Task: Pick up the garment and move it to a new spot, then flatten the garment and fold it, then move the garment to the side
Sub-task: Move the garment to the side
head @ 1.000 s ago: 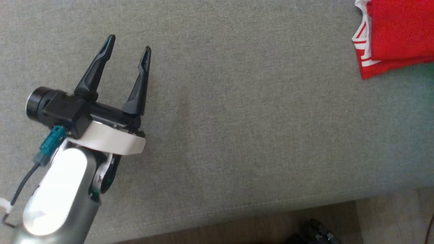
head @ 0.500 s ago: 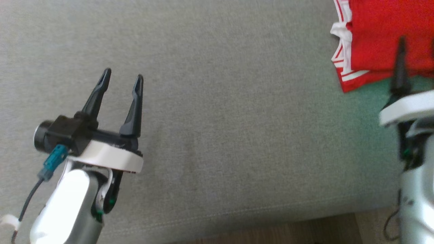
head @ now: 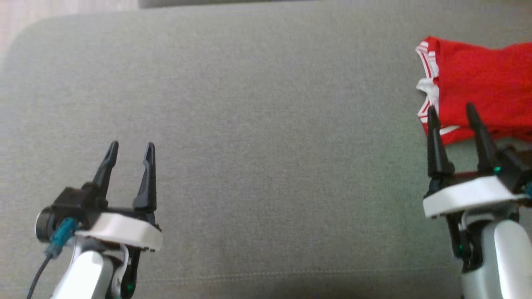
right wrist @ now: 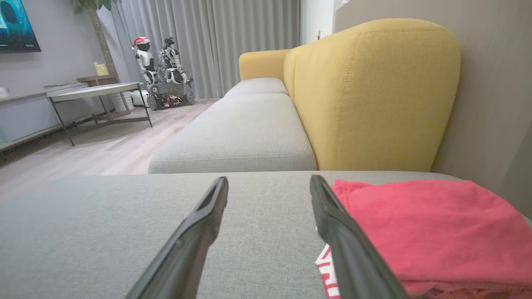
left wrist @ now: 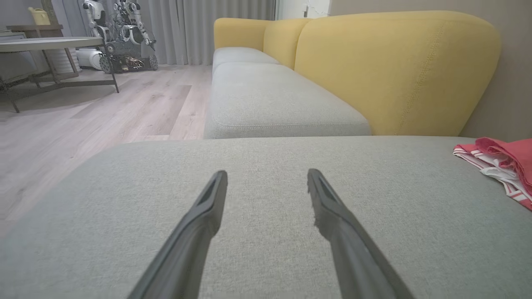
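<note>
The garment [head: 482, 87] is a folded red cloth with white striped trim, lying at the far right of the grey cushion [head: 270, 137]. It shows at the right edge in the left wrist view [left wrist: 505, 166] and fills the lower right in the right wrist view [right wrist: 428, 224]. My right gripper [head: 453, 112] stands open at the lower right, its fingertips reaching just over the garment's near edge, nothing between them. At the lower left my left gripper [head: 131, 149] is open and empty over bare cushion.
A yellow sofa back [left wrist: 395, 70] and a second grey seat cushion [left wrist: 274, 99] lie beyond the cushion. Wooden floor [left wrist: 104, 112], a low table [left wrist: 45, 43] and another robot [left wrist: 120, 33] stand further off. A wall [right wrist: 490, 83] rises behind the garment.
The head camera has tilted, so the whole picture has shifted down. My right arm has come into the head view beside the garment, jaws wide apart. The left gripper stays open.
</note>
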Robot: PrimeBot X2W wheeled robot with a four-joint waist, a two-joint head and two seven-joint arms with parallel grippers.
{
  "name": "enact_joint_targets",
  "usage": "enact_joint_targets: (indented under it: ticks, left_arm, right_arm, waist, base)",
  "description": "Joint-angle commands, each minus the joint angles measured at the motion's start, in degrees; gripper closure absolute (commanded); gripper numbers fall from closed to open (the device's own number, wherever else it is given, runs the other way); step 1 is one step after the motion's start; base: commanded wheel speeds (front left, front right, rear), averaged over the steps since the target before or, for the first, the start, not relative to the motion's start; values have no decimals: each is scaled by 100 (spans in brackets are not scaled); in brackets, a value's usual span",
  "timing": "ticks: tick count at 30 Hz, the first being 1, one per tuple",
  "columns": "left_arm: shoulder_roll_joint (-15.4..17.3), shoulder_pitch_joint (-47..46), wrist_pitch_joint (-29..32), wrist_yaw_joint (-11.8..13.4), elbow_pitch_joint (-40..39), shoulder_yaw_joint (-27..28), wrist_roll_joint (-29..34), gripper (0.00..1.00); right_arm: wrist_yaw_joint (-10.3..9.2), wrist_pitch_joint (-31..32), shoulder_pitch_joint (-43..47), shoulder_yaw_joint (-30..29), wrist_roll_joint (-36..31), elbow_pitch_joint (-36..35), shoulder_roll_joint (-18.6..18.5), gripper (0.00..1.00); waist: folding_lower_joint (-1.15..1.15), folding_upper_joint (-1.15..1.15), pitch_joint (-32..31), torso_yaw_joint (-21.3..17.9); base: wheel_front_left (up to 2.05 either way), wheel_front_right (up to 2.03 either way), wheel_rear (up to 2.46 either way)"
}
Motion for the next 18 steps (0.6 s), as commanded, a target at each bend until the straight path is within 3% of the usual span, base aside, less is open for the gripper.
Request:
enact_joint_targets:
  ticks: [1,18]
  left_arm:
    - [152,-76,-60,18,-143,257,-30,0]
    - [197,559,-69,-22,-14,186,80,0]
  right_arm:
    - [37,11,67,153,88,-281,9,0]
    - [37,140,1006,249,160,-521,12,0]
  waist:
    - [0,0,-281,154]
    - [0,0,-985,51]
  base:
    - [0,0,0]
    - [0,0,0]
